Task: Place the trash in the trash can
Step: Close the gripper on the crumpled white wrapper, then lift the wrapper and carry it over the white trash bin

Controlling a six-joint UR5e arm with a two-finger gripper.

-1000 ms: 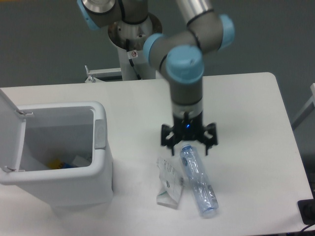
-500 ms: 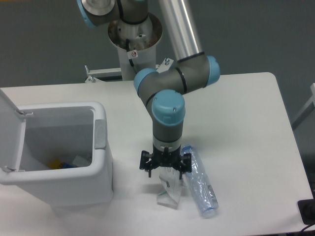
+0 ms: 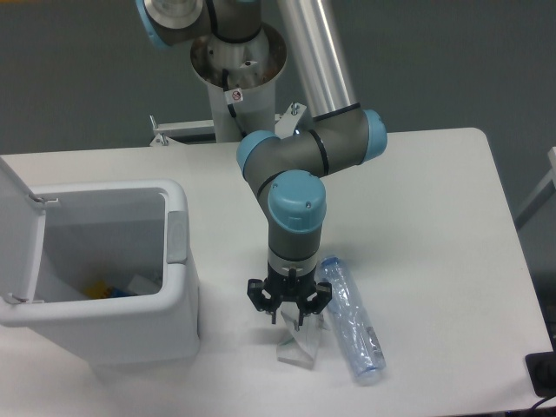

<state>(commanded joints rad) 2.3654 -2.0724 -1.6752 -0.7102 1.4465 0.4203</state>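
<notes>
Over the white tabletop, we are lowering our hand, its fingers now narrowing from their wide spread onto the flat white paper pack beside the clear bluish plastic bottle, readying its carry to the boxy white trash can.

The boxy white plastic trash can stood at the table's left with its hinged white lid swung up, so its mouth lay open from above. Bare white tabletop stretched to the right and behind the arm. The clear bluish plastic bottle lay just right of the flat white paper pack, crowding that side. The black two-finger gripper stood directly over the pack, blocking access from above.
</notes>
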